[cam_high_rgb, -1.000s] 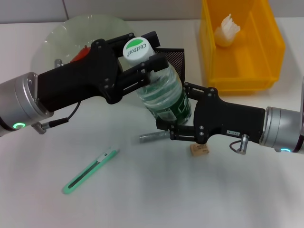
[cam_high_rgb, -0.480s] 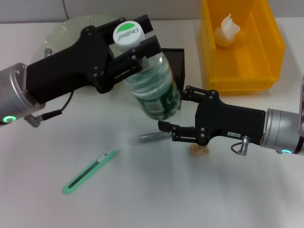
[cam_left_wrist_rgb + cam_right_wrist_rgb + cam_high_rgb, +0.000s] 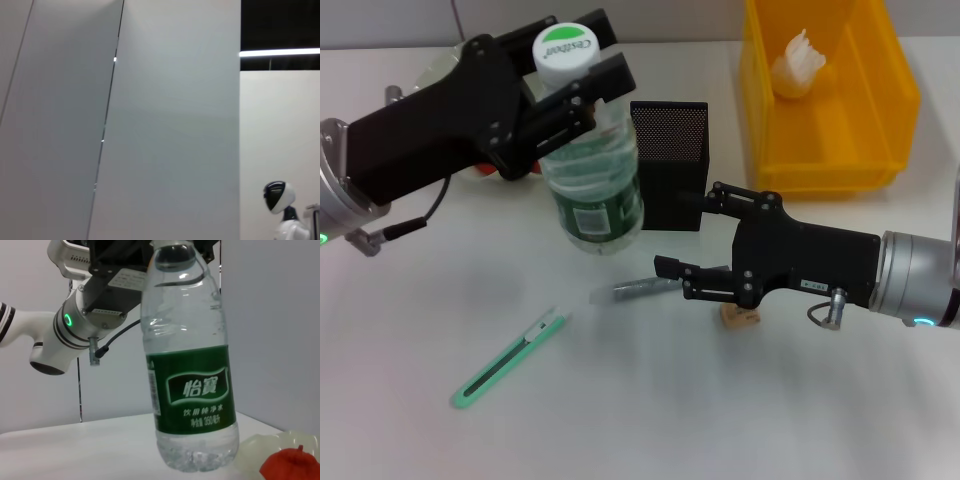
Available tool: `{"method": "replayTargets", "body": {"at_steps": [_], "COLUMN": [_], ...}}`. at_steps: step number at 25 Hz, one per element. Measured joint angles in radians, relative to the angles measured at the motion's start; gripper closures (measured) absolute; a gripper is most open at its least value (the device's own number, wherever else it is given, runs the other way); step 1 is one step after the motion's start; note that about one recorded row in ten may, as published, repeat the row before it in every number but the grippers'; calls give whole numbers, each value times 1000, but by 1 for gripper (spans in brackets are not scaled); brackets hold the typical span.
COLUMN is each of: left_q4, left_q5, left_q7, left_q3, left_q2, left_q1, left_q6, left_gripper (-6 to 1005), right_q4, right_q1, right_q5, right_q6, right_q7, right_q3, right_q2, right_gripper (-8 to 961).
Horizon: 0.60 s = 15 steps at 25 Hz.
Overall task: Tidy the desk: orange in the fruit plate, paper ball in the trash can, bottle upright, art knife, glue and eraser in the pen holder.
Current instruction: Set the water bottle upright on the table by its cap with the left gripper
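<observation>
Bottle (image 3: 592, 185): held near its neck by the left pincer (image 3: 565, 95), which is closed on it just under the white and green cap; it hangs almost upright above the bench (image 3: 720, 420), in front of the fruit plate (image 3: 435, 65) and beside the pen holder (image 3: 670, 165). It does not stand yet, so I judge this step half done.
Right pincer (image 3: 685, 245): open and holding nothing, low over the bench, between the pen holder and the eraser.
Paper ball (image 3: 798, 62): already lies in the yellow trash can (image 3: 895, 110) (this part looks finished).
Orange (image 3: 290, 466): the right wrist view shows an orange-red fruit on the pale plate, so this part looks done too.
Art knife (image 3: 510, 358): still on the bench, near the front, well apart from the holder.
Glue (image 3: 632, 289): a grey stick on the bench, just beside the lower finger of the right pincer.
Eraser (image 3: 740, 315): small tan block on the bench, partly under the right arm.
Left to do: stand the bottle, then three things into the holder.
Views: the right wrist view shows the bottle's green label and its base off the bench, which the head view shows less clearly; the left wrist view shows walls, a ceiling light and part of a white and black robot, and nothing of the work.
</observation>
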Motion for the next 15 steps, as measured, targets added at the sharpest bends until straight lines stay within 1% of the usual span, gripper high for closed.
{"method": "replayTargets", "body": {"at_steps": [5,7,10,11,15], "left_q4": [10,27,46,49,47], "left_q5": [26,64,121,150,176], "left_q7": [5,10,13,16,44], "left_q3": [-41,-72,-130,-163,-188], "left_q2": [9,10,5,3,1], "left_q1": [13,23,38,44,52], "left_q6": [-42,-76,-120,-142,-170], "left_gripper": [549,549,549,549,549], "right_q4": [1,2,2,3,3], "right_q1": [-9,-13,-19,-22,-25], "right_q5": [0,0,1,1,1], "right_q6": [-1,-3,-8,-10,-11], "right_q7": [-1,-1,-1,-1,-1], "right_q3": [8,13,20,28,40], "right_q2": [-1,0,0,0,0], "right_gripper": [186,186,186,186,186]}}
